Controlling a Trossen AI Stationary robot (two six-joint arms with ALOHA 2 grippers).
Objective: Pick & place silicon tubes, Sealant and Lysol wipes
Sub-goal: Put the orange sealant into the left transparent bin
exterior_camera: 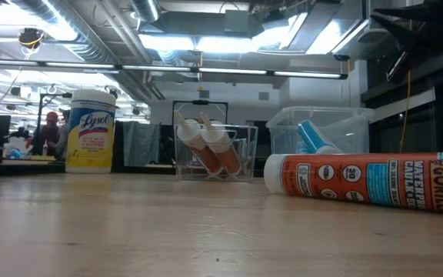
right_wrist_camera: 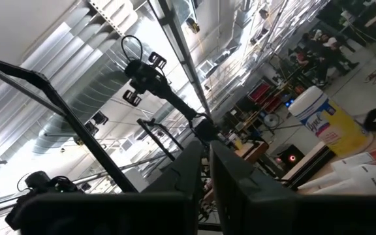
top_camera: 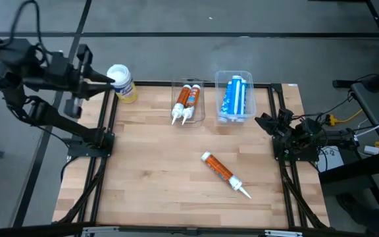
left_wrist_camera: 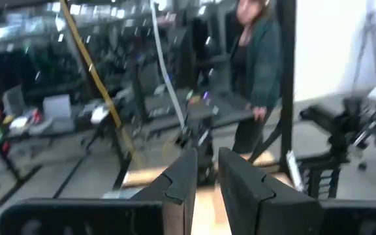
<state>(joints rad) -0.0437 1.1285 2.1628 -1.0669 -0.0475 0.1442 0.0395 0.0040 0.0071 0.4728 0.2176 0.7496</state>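
Observation:
The Lysol wipes canister point(top_camera: 121, 83), with a yellow label and a white lid, stands upright on the table's far left corner; it also shows in the low view point(exterior_camera: 90, 131). An orange-and-white sealant tube point(top_camera: 225, 174) lies on its side on the table, right of centre. My left gripper point(top_camera: 109, 80) hangs raised just left of the canister's lid, pointing right. Its fingers are shut with a narrow gap point(left_wrist_camera: 207, 179) and it is empty. My right gripper point(top_camera: 263, 120) rests folded at the table's right edge, shut and empty.
A clear bin point(top_camera: 188, 102) at the far middle holds two orange-and-white tubes. A second clear bin point(top_camera: 235, 97) to its right holds blue tubes. A person point(left_wrist_camera: 256, 72) stands beyond the table. Bare wood lies at the table's near left.

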